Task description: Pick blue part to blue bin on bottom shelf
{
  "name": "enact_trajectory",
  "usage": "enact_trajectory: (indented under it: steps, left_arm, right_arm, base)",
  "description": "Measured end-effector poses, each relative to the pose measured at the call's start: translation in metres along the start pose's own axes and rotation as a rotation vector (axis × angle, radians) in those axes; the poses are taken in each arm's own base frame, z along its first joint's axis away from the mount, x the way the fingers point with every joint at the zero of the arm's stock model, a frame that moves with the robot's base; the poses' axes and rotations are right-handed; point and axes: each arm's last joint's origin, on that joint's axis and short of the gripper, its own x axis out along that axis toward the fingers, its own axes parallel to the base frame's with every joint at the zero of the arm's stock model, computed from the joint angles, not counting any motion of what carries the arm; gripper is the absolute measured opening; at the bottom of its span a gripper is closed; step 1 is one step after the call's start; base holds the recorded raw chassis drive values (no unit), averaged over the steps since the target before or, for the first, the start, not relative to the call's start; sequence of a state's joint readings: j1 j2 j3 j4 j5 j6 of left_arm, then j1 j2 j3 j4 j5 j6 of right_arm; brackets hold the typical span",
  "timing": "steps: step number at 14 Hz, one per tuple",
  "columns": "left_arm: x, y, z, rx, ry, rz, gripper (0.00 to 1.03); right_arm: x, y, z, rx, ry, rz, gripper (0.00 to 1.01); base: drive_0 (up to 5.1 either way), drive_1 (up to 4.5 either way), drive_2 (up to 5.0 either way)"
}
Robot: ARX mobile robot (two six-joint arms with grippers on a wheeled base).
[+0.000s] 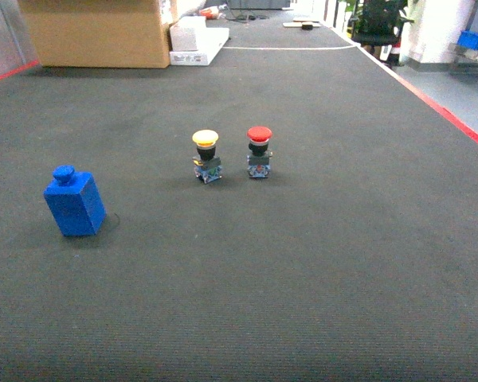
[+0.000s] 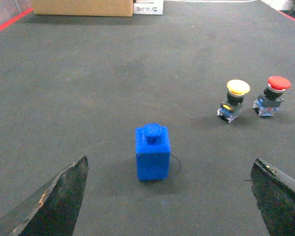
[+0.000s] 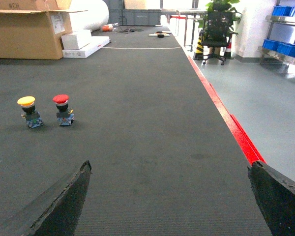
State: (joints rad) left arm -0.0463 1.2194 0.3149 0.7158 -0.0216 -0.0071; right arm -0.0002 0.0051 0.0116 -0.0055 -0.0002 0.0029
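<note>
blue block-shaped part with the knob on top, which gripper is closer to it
Left. The blue block-shaped part sits on the dark mat centred between the left gripper's open fingers, just ahead. The right gripper faces bare mat, with no blue part in its view.

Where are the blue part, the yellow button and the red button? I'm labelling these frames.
blue part [image 2: 153, 160], left wrist view, front face of the block.
yellow button [image 1: 205, 138], head view, top of the yellow cap.
red button [image 1: 259, 134], head view, top of the red cap.

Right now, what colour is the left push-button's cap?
Yellow cap; clearest in the left wrist view.
</note>
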Motion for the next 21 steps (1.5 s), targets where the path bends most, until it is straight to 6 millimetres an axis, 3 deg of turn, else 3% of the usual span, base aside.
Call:
enact_trajectory:
  steps: [2,3,4,8,13,17,18,21]
  left_arm:
    - [0.046,0.007,-0.007,0.032,0.022,0.011,0.98]
    - [0.077,0.011,-0.031,0.059,0.096,-0.01,0.98]
    - [0.092,0.01,-0.045,0.078,0.139,-0.04,0.98]
    - [0.122,0.007,-0.046,0.09,0.134,-0.083,0.98]
    - [0.164,0.008,-0.067,0.086,0.188,-0.094,0.98]
    - [0.188,0.014,-0.072,0.065,0.206,-0.082,0.63]
    - [0.191,0.016,-0.072,0.058,0.209,-0.078,0.49]
    - [0.186,0.017,-0.073,0.059,0.202,-0.087,0.45]
  right_arm:
    - [0.0,0.0,0.0,0.0,0.0,0.0,0.98]
    - [0.0,0.0,0.0,0.0,-0.001,0.0,0.98]
    - [0.0,0.0,0.0,0.0,0.0,0.0,0.98]
    - [0.0,0.0,0.0,0.0,-0.001,0.0,0.98]
    - [0.0,0.0,0.0,0.0,0.0,0.0,0.98]
    - [0.0,0.0,0.0,0.0,0.0,0.0,0.98]
    - [0.0,0.0,0.0,0.0,-0.001,0.0,0.98]
    - [0.0,0.0,0.0,0.0,0.0,0.0,0.98]
  base:
    - [0.0,0.0,0.0]
    - [0.0,0.0,0.0]
    - [0.0,0.0,0.0]
    - [0.0,0.0,0.0]
    - [0.0,0.0,0.0]
    - [0.0,0.0,0.0]
    - [0.0,0.0,0.0]
    - [0.0,0.0,0.0]
